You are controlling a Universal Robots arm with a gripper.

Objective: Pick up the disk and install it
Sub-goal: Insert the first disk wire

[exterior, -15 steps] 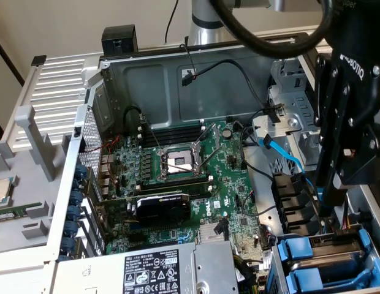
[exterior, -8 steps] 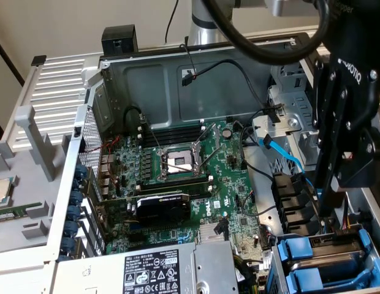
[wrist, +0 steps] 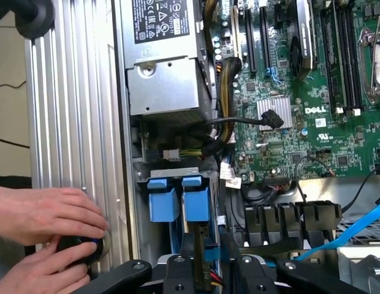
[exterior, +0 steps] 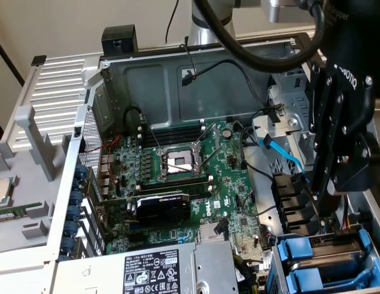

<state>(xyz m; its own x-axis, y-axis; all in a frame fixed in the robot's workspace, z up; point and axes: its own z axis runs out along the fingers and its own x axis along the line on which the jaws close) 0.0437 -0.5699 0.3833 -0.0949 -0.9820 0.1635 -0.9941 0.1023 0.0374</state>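
Counted: one gripper point(wrist: 209, 275), two blue-framed drives close together at the lower right of the exterior view, namely the disk point(wrist: 196, 205) and the other drive point(wrist: 162, 202) just beside it, one grey power-supply box point(wrist: 165, 73), one motherboard point(exterior: 190, 177) and two hands point(wrist: 46, 214) of a person. Jaws only partly open and closed on the disk, with its thin edge between them and its blue end in the bay near the power-supply box. In the wrist view, hands on a small black knob point(wrist: 79, 248) at the ribbed panel point(wrist: 73, 122); in the exterior view, gripper body standing above the drives at the right edge.
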